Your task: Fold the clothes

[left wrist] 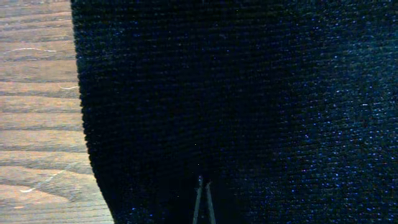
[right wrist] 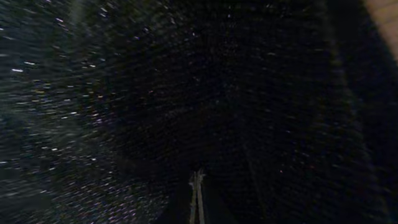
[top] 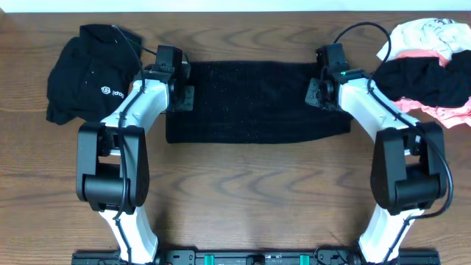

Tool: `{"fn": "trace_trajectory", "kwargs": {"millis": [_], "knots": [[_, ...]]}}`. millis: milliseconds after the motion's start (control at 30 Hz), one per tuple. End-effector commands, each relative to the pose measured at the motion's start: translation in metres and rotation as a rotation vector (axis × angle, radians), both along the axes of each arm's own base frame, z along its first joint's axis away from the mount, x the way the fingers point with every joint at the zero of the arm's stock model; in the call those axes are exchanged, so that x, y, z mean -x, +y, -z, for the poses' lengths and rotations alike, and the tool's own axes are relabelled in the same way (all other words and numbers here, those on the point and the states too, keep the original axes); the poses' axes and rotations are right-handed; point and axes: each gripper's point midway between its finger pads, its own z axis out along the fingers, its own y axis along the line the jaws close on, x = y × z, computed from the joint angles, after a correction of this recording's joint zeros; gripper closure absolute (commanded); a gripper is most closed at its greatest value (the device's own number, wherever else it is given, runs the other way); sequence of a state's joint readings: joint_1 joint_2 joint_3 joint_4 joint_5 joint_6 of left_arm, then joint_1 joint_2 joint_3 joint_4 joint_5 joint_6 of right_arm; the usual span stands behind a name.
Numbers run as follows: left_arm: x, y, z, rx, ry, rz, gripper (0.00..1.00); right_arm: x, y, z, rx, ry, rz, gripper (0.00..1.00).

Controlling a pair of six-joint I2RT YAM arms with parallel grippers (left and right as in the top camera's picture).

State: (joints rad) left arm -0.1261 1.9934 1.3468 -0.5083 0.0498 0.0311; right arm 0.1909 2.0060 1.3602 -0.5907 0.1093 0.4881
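A black, faintly speckled garment (top: 254,103) lies as a flat folded rectangle across the middle of the table. My left gripper (top: 182,96) sits at its left edge and my right gripper (top: 315,92) at its right edge. In the left wrist view the gripper (left wrist: 202,182) is shut, its tips pinched into the knit fabric (left wrist: 249,93). The right wrist view shows the same: the gripper (right wrist: 197,173) is shut in the dark, blurred cloth (right wrist: 186,93) that fills the frame. Whatever lies under the fingers is hidden.
A crumpled black garment with a small white logo (top: 88,73) lies at the far left. At the far right is a heap with a white piece (top: 430,37), a black piece (top: 423,77) and a pink piece (top: 449,112). Bare wood table (top: 250,191) stretches in front.
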Motion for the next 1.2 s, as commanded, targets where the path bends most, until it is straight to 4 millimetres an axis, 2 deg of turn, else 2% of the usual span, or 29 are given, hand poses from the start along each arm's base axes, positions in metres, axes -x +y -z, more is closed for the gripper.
{"fn": "trace_trajectory", "kwargs": {"millis": [0,100,167,233,367,400,500,567,600,700,900,1000,1167], "knots": [[0.002,0.005,-0.005,-0.02,-0.011,0.005,0.94,0.007,-0.007,0.025,0.03,0.063,-0.003,0.99],[0.001,0.005,-0.005,-0.02,-0.011,0.005,0.94,0.007,-0.006,0.025,0.02,0.065,-0.004,0.99],[0.001,0.005,-0.007,-0.019,-0.017,0.005,0.94,0.005,-0.006,0.011,0.016,0.048,-0.003,0.99],[0.0,0.005,-0.012,-0.018,-0.027,0.005,0.94,0.002,-0.006,-0.01,0.012,0.022,-0.001,0.99],[-0.001,0.005,-0.028,-0.014,-0.061,0.004,0.94,0.001,-0.016,-0.073,-0.006,-0.087,0.008,0.98],[-0.001,0.005,-0.034,-0.013,-0.069,0.004,0.94,0.002,-0.021,-0.092,-0.006,-0.123,-0.003,0.9],[0.002,0.005,-0.044,-0.011,-0.081,0.004,0.94,0.006,-0.039,-0.132,0.004,-0.203,-0.047,0.34],[0.004,0.005,-0.047,-0.011,-0.079,0.004,0.94,0.01,-0.046,-0.146,-0.017,-0.226,-0.101,0.06],[0.005,0.005,-0.047,-0.011,-0.075,0.004,0.94,0.011,-0.049,-0.149,-0.031,-0.23,-0.129,0.01],[0.01,0.005,-0.045,-0.006,-0.053,0.003,0.94,0.014,-0.061,-0.149,-0.083,-0.23,-0.186,0.01],[0.013,0.004,-0.043,-0.001,-0.037,-0.005,0.94,0.017,-0.094,-0.119,-0.219,-0.225,-0.214,0.01],[0.013,0.003,-0.043,0.0,-0.037,-0.005,0.94,0.014,-0.092,-0.105,-0.334,-0.274,-0.298,0.01],[0.014,0.0,-0.043,0.0,-0.037,0.002,0.94,0.006,-0.081,-0.066,-0.453,-0.272,-0.357,0.01]]}}
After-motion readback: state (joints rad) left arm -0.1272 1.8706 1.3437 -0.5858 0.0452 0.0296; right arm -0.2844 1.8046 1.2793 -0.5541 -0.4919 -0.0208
